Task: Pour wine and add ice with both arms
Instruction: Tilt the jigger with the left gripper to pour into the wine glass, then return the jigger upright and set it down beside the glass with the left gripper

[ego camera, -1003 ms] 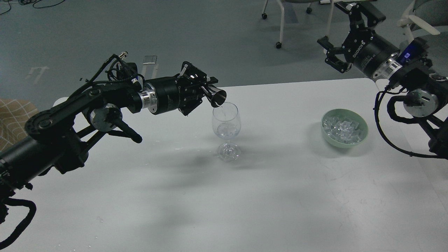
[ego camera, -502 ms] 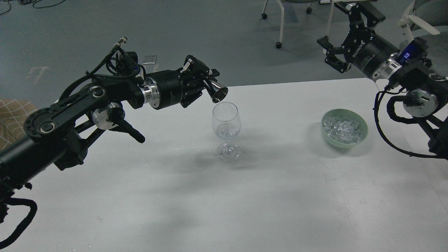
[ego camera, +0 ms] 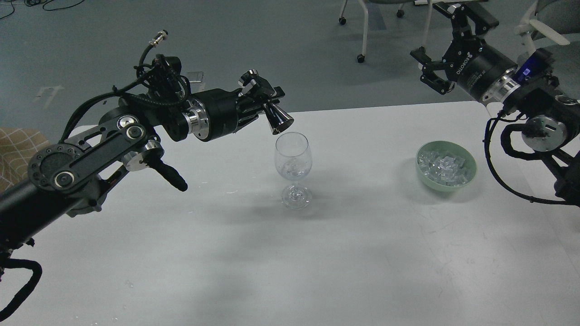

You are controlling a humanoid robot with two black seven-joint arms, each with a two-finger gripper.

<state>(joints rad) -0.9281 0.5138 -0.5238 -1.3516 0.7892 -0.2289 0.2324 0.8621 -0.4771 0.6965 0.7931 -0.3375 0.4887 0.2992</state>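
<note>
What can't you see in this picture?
All in the head view:
- The wine in the glass: clear liquid in clear glass, so how much is there cannot be told.
- Inside the metal cup in the left gripper: it faces down, so empty or not is hidden.
- The ice in the bowl: too small and glassy to count.
- The chairs: cut off by the top edge.

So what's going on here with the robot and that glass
The left gripper holds a small metal cup, tipped mouth-down just above and to the left of the wine glass standing upright on the white table. No stream shows between cup and glass. The right gripper is open and empty, raised beyond the green bowl of ice.
</note>
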